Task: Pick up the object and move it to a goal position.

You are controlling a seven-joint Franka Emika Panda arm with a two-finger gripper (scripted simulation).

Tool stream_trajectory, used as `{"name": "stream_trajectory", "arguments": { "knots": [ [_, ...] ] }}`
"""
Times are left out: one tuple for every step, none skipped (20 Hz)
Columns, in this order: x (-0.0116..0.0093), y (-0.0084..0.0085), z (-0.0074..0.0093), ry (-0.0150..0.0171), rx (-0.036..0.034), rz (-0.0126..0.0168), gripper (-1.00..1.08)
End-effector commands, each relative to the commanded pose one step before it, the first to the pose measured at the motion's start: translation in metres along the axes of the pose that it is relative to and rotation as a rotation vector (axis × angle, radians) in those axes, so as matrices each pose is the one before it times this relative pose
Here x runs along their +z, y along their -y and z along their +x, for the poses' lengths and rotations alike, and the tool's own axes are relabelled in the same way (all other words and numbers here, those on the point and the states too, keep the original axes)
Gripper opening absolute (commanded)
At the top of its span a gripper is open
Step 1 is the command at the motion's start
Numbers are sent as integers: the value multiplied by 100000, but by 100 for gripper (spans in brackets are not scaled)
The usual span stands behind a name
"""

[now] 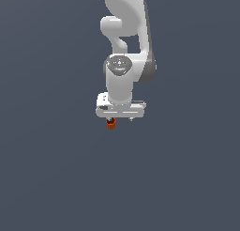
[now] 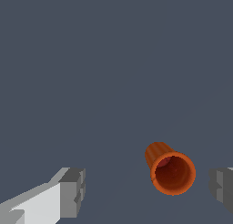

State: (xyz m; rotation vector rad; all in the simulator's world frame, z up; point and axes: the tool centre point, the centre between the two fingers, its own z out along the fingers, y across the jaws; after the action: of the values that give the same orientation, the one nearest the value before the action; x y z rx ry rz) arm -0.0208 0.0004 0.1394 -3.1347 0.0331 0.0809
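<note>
Arm hanging straight down over the object.
The white arm (image 1: 125, 47) points downward; its gripper (image 1: 120, 118) has jaws spread apart, the orange-red object (image 2: 169, 169) lying between them, nearer one finger (image 2: 222, 187).

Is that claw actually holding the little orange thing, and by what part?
No, nothing is held. In the wrist view the gripper is open, and the orange object lies between the fingers with a gap on either side.
</note>
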Motion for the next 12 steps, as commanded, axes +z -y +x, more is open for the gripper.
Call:
{"name": "stream_trajectory", "arguments": {
  "knots": [
    [0, -1, 0, 0, 0, 0, 100],
    [-23, -1, 23, -76, -60, 13, 100],
    [-87, 9, 61, -252, -197, 49, 100],
    [-135, 8, 105, -399, -312, 76, 100],
    [-194, 14, 147, -562, -439, 105, 100],
    [-252, 20, 192, -719, -562, 130, 100],
    [-292, 27, 223, -806, -631, 140, 100],
    [-256, 31, 192, -672, -528, 114, 100],
    [-207, 31, 156, -509, -403, 85, 100],
    [-157, 33, 115, -350, -281, 60, 100],
    [-95, 27, 70, -175, -145, 32, 100],
    [-21, 12, 14, 0, 0, 0, 100]
  ]
}}
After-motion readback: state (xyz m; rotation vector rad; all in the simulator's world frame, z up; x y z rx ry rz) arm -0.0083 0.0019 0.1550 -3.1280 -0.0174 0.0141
